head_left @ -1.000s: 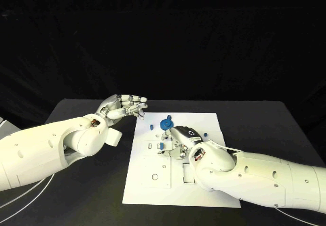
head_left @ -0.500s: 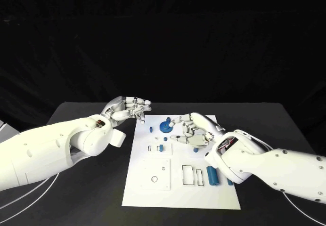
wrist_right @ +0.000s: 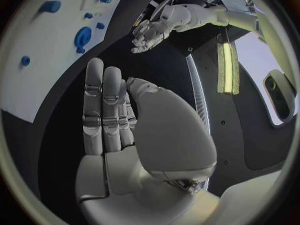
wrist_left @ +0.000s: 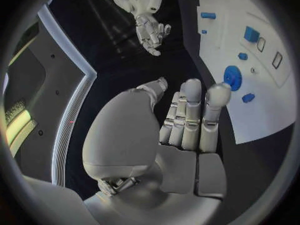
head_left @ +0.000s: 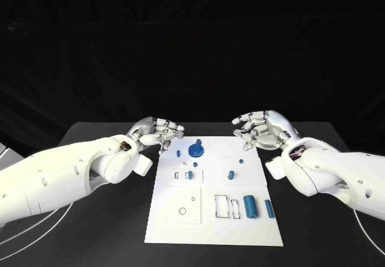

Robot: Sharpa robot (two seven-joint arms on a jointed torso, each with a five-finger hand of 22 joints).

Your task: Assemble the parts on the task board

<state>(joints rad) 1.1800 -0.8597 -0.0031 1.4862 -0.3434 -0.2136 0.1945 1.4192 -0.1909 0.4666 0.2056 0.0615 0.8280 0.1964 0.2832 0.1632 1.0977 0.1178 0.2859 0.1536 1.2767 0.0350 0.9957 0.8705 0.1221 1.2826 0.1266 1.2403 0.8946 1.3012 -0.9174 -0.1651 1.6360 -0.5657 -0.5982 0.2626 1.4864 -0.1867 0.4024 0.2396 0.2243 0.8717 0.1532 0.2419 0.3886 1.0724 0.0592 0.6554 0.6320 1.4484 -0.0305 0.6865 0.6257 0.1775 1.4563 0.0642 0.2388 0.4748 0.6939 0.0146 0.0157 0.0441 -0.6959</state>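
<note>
Right hand (head_left: 263,130) has come off the task board (head_left: 215,228) within the last second: a second ago it was low over the board's middle with its forearm across the near right part; half a second ago it was rising above the far middle; now it hangs raised beyond the board's far right corner, holding nothing, fingers loosely curled and apart. With the arm gone, the near right part of the board is uncovered, and two blue cylinders (head_left: 251,206) lie there side by side, the slimmer one to the right, just beside the outlined rectangular slots. A small blue peg (head_left: 230,174) sits right of centre, a blue block (head_left: 189,174) in the slot left of centre, and the blue gear (head_left: 195,148) near the far edge with a small blue piece (head_left: 177,150) just to its left. My reading: the right hand has finished a placement and pulled back; slots remain vacant, so the assembly looks partway done. Left hand (head_left: 157,132) has shifted only slightly and hovers at the board's far left corner, fingers bent down, empty as far as the head view tells. In its wrist view the left hand's fingers (wrist_left: 189,117) lie straight together with nothing in the palm.
</note>
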